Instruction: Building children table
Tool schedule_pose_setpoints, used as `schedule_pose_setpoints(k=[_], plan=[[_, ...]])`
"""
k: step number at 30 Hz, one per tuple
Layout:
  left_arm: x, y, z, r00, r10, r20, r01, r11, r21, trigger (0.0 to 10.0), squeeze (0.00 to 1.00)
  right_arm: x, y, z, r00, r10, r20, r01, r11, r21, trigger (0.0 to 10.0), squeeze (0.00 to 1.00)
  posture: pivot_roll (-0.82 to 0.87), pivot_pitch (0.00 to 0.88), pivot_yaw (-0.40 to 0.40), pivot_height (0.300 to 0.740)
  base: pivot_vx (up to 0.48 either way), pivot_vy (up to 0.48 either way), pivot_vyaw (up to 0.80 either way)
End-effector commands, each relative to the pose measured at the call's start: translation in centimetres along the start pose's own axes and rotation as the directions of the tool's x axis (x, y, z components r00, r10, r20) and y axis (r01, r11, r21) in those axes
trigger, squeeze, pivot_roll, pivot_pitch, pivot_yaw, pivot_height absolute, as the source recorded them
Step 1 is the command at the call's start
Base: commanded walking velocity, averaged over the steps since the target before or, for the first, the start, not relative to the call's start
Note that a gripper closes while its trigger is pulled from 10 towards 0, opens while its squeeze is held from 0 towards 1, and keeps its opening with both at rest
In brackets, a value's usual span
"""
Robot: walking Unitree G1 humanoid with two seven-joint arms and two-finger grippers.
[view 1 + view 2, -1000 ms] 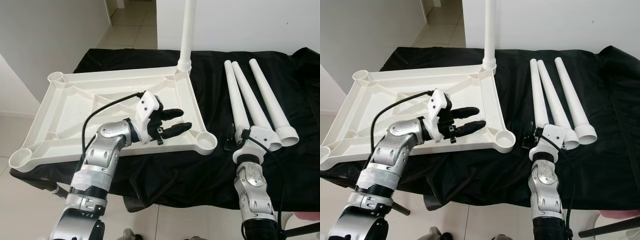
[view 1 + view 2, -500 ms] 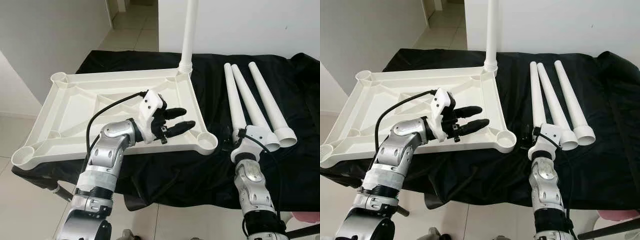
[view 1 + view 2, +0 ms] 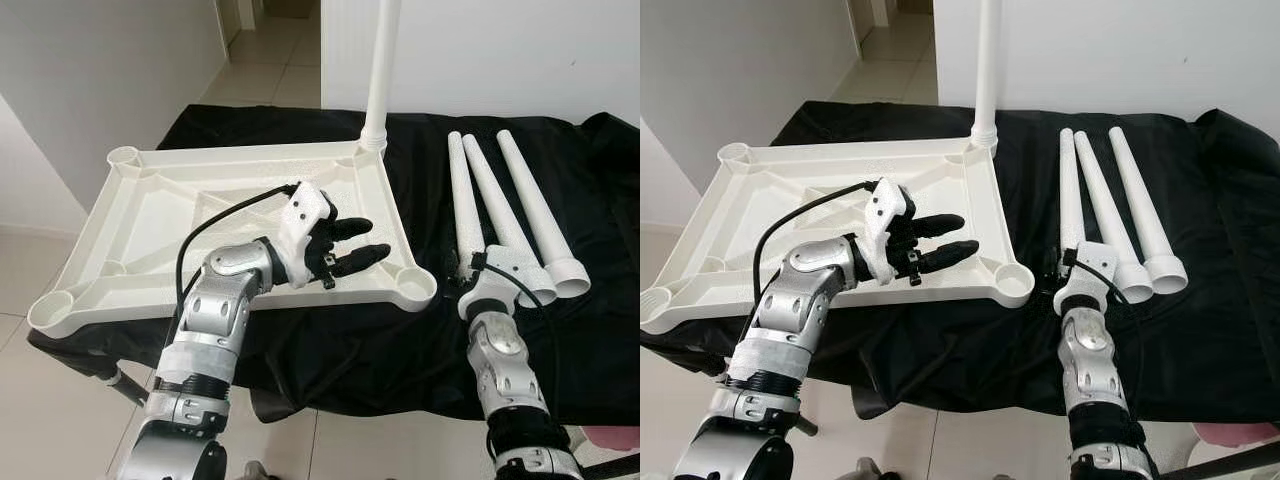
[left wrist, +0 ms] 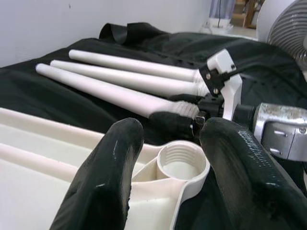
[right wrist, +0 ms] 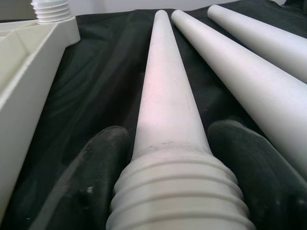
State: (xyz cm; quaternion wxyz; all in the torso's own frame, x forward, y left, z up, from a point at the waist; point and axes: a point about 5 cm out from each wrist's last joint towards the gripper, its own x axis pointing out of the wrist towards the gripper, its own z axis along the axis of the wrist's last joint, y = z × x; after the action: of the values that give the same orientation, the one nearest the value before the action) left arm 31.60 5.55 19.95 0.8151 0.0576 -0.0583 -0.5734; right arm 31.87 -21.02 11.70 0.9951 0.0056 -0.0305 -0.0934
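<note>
Right gripper (image 5: 168, 158) fingers (image 5: 98, 172) sit either side of the threaded butt of the leftmost loose leg (image 3: 1072, 205), close on it; can't tell if they're actually squeezing yet. Leg's long axis runs straight away from the fingers toward 12 o'clock, thin tip far, thick screw end near, at the front edge of the desk (image 3: 300, 340). Two more loose legs (image 3: 530, 205) lie just to its right, fanning slightly, same orientation

Left gripper (image 4: 165, 158) fingers (image 4: 112, 158) spread wide, holding nothing, hovering over the upturned white tabletop (image 3: 150, 215) near its front right corner, aimed at the empty threaded socket (image 4: 182, 165) there. That socket lies at roughly 9 o'clock from the right gripper, near it, so the right arm is clearly the nearer one to the leg

One leg (image 3: 380, 70) already stands upright in the far right corner socket. My read: the leg must swing from lying to vertical, threaded end down, to meet the socket
</note>
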Motion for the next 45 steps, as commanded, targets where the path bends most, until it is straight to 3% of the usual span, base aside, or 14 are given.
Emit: schedule_pose_setpoints(k=[1,12,13,14,15,16,17,23,24,31,32,33,45], plan=[[-0.5,1.7,-0.3,0.928,0.373,-0.008,-0.373,0.928,-0.001,10.0,0.0,0.0,0.2,-0.4,1.0,0.017,-0.016,-0.016,1.0,0.023,0.0,0.0,-0.06,0.007,0.04,0.74,0.0,0.0,0.0],[-0.4,1.6,-0.3,0.928,0.371,-0.015,-0.371,0.928,0.014,10.0,0.0,0.0,0.1,-1.5,0.995,0.026,-0.096,-0.02,0.998,0.06,0.0,0.0,-0.06,0.009,0.036,0.74,0.0,0.0,0.0],[-0.4,1.6,-0.3,0.928,0.372,-0.014,-0.372,0.928,0.013,10.0,0.0,-0.1,0.1,-1.7,0.994,0.016,-0.11,-0.01,0.998,0.054,6.1,0.0,-0.06,0.009,0.036,0.74,0.0,0.0,0.0],[-0.4,1.6,-0.3,0.928,0.373,-0.014,-0.373,0.928,0.014,10.0,0.0,-0.2,0.1,-1.9,0.993,0.014,-0.116,-0.007,0.998,0.059,10.0,0.0,-0.07,0.012,0.038,0.74,0.0,0.0,0.0],[-0.4,1.6,-0.3,0.928,0.373,-0.014,-0.373,0.928,0.014,10.0,0.0,-0.2,0.1,-1.9,0.993,0.014,-0.116,-0.007,0.998,0.059,10.0,0.0,-0.07,0.012,0.038,0.74,0.0,0.0,0.0],[-0.4,1.6,-0.3,0.927,0.374,-0.014,-0.374,0.927,0.014,10.0,0.0,-0.2,0.1,-2.0,0.993,0.014,-0.116,-0.007,0.998,0.062,10.0,0.82,-0.07,0.012,0.038,0.74,0.0,0.0,0.0],[-0.4,1.6,-0.2,0.927,0.375,-0.014,-0.374,0.927,0.014,10.0,0.0,-0.2,0.1,-2.0,0.993,0.016,-0.113,-0.009,0.998,0.065,10.0,1.0,-0.07,0.013,0.039,0.74,0.0,0.0,0.0],[-0.4,1.7,-0.2,0.926,0.376,-0.014,-0.376,0.926,0.013,10.0,0.0,-0.2,0.0,-2.0,0.994,0.01,-0.113,-0.004,0.999,0.05,10.0,1.0,-0.07,0.013,0.039,0.74,0.0,0.0,0.0],[-0.4,1.8,-0.1,0.925,0.38,-0.013,-0.38,0.925,0.013,10.0,0.0,-0.1,0.0,-1.9,0.993,0.016,-0.113,-0.01,0.999,0.049,10.0,0.0,-0.07,0.015,0.04,0.74,0.0,0.0,0.0],[-0.5,1.9,0.0,0.923,0.385,-0.011,-0.385,0.923,0.015,10.0,0.0,0.0,0.0,-1.8,0.994,0.029,-0.109,-0.024,0.999,0.046,10.0,0.0,-0.06,0.015,0.038,0.74,0.0,0.0,0.0],[-0.5,1.9,0.0,0.922,0.386,-0.011,-0.386,0.922,0.016,10.0,0.0,0.1,0.0,-1.8,0.994,0.031,-0.107,-0.026,0.999,0.046,7.9,0.0,-0.06,0.015,0.039,0.74,0.0,0.0,0.0],[-0.5,1.9,0.0,0.922,0.388,-0.011,-0.388,0.922,0.016,10.0,0.0,0.1,0.1,-1.7,0.994,0.038,-0.102,-0.032,0.998,0.053,0.0,0.0,-0.06,0.016,0.038,0.74,0.0,0.0,0.0],[-0.5,1.9,0.1,0.921,0.39,-0.012,-0.39,0.921,0.021,10.0,0.0,0.2,0.5,-1.6,0.992,0.063,-0.109,-0.051,0.993,0.104,0.0,0.0,-0.06,0.026,0.036,0.74,0.0,0.0,0.0]])
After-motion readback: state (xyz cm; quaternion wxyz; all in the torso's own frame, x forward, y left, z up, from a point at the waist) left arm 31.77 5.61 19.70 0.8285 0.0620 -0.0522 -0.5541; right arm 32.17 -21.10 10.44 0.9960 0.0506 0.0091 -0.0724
